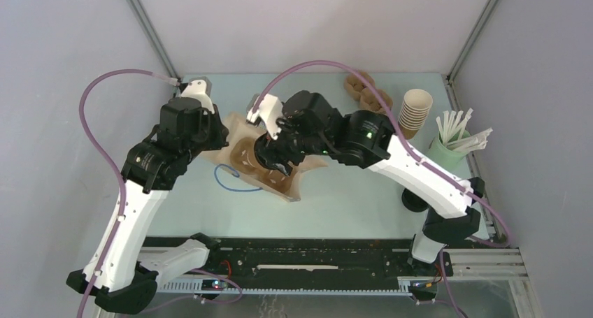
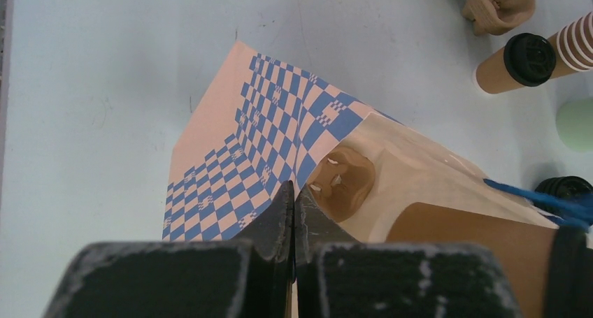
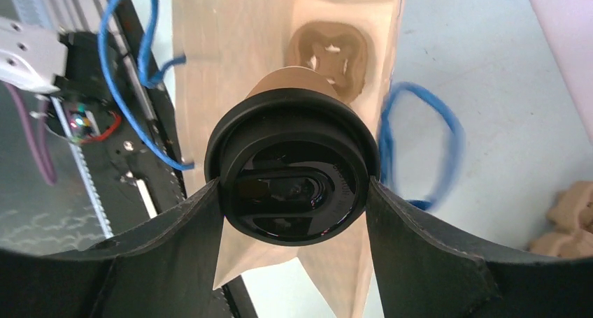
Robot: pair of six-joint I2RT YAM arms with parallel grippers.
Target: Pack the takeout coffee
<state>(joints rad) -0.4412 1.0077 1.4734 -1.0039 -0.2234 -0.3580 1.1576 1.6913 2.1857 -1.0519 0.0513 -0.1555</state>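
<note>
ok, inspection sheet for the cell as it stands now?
Surface: pale table, no spills seen.
Job's things: lidded cup in the right gripper at the mouth of the paper bag; second lidded cup beside the cup stack.
Clutter: pulp carrier inside the bag; spare carriers; straws in green holder; black lid.
Grippers: left gripper shut on the bag's rim; right clamped on the cup's lid.
Cables: purple cables arc over both arms.
Surroundings: grey walls, frame posts.
</note>
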